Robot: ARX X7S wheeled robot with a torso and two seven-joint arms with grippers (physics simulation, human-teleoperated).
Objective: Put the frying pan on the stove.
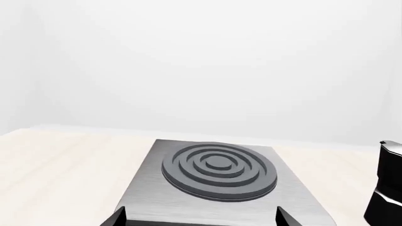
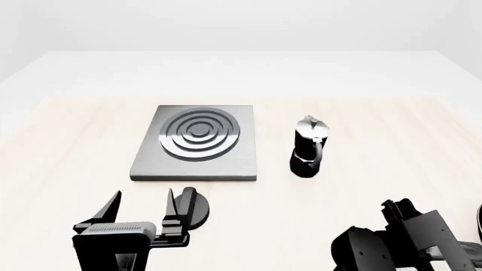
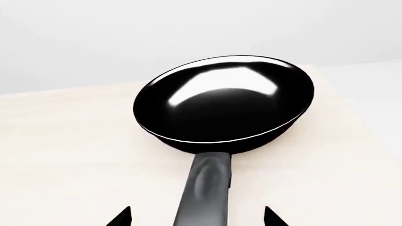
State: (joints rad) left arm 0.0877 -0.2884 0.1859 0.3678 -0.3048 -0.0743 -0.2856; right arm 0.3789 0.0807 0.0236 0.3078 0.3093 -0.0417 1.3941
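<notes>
Right now the frying pan [image 3: 224, 106] lies ahead of the right gripper [image 3: 195, 217], handle running back between its spread jaws. Stove [image 2: 197, 144] sits mid-surface, bare, beyond the left gripper [image 2: 143, 210], also spread and empty.

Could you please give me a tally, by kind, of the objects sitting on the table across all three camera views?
Glossy round black frying pan with long handle: 1
Flat square grey metal stove plate with dark ring burner: 1
Small black-and-silver moka pot: 1
Small round black knob: 1
Total: 4
</notes>
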